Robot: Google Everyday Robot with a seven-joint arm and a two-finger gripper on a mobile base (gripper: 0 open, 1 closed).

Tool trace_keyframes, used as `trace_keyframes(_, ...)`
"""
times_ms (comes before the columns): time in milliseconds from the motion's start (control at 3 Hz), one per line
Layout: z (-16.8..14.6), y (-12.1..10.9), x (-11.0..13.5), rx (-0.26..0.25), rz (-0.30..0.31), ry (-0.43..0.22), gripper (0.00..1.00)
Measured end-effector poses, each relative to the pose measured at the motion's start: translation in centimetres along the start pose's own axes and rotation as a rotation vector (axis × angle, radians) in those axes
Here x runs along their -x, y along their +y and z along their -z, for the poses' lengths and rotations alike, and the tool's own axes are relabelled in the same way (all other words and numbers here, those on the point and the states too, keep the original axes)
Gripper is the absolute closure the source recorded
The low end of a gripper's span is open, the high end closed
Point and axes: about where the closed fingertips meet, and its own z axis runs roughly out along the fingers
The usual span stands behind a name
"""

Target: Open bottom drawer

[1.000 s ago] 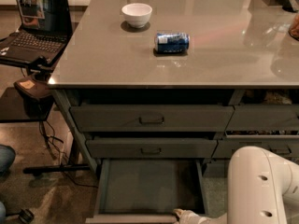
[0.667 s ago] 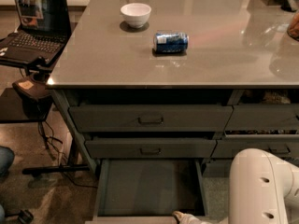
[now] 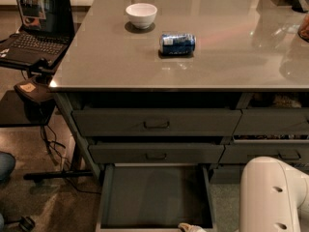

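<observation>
At the far left, a laptop [image 3: 36,25] sits open on a low stand beside the tabletop [image 3: 231,62]. On the tabletop a white bowl [image 3: 141,14] stands near the back; the angle does not show whether anything is in it. A blue can [image 3: 177,43] lies on its side to the bowl's right, well apart from it.

Below the tabletop is the dark-grey stack. The top drawer [image 3: 155,123] and the middle drawer [image 3: 155,153] each have a small loop handle, and their fronts sit close to the frame. The bottom drawer [image 3: 154,197] is under them and pulled far out toward the camera. Its flat dark floor is bare, with nothing lying in it as far as can be seen.

The pincer [image 3: 191,227] shows only as a pale tip at the bottom edge of the view. It is at the drawer's front lip, right of centre. It is still closed, but whether on the handle cannot be told.

The opening step looks all but done. What remains is probably a last short pull, if the slides allow one, then letting go and backing straight off without nudging the front inward.

To the right, the robot's white arm [image 3: 273,197] fills the lower corner in front of the neighbouring stack [image 3: 273,122]. Dim clutter shows above that stack's top front, too dark to name.
</observation>
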Motion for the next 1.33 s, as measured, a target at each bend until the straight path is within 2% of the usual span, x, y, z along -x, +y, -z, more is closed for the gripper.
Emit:
trace_keyframes(333,0.00,0.00,0.00,0.000,0.000,0.000,1.00)
trace_keyframes(667,0.00,0.00,0.00,0.000,0.000,0.000,0.81)
trace_keyframes(1333,0.00,0.00,0.00,0.000,0.000,0.000,0.35)
